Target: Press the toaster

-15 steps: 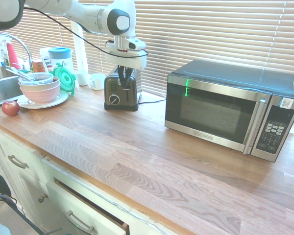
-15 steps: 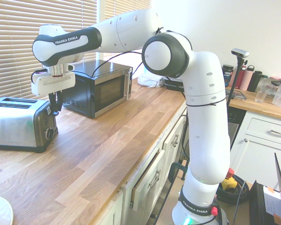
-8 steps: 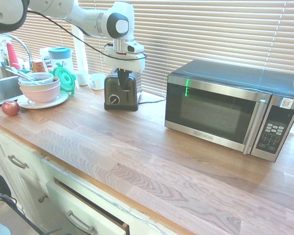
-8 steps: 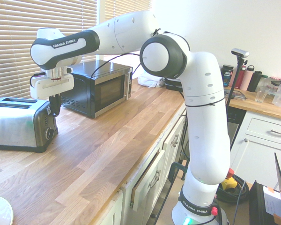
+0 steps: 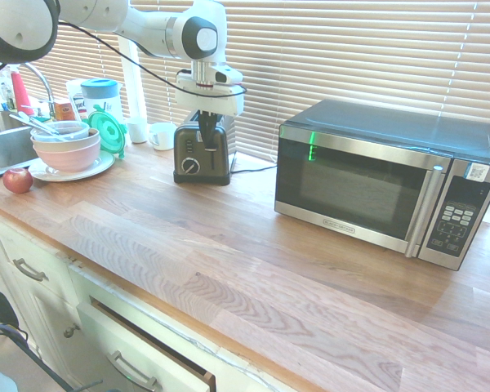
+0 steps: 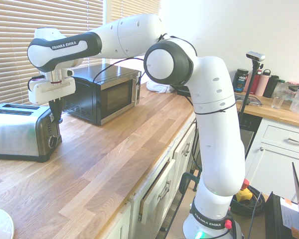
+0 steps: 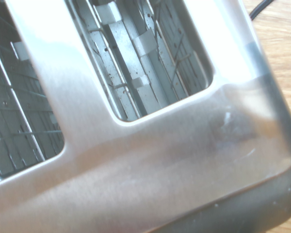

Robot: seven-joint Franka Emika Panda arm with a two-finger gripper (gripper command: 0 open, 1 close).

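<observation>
The toaster (image 5: 202,153) (image 6: 21,132) is a small brushed-steel two-slot one with a dark end panel and a round dial (image 5: 191,166). It stands on the wooden counter by the blinds. My gripper (image 5: 206,140) (image 6: 55,115) hangs straight down in front of the dark end panel, its fingers shut together with nothing between them, about where the lever sits. The lever itself is visible just below the fingertips. The wrist view looks down at close range on the toaster's steel top (image 7: 136,165) and its two empty slots.
A large steel-and-black microwave (image 5: 388,181) (image 6: 100,92) stands to the side of the toaster. Stacked bowls on a plate (image 5: 67,147), a red apple (image 5: 17,180), a sink (image 5: 0,135) and containers sit at the counter's other end. A drawer (image 5: 139,347) below is slightly open.
The gripper's fingers have closed together. The gripper has shifted slightly toward the toaster's end panel. The toaster has not moved.
</observation>
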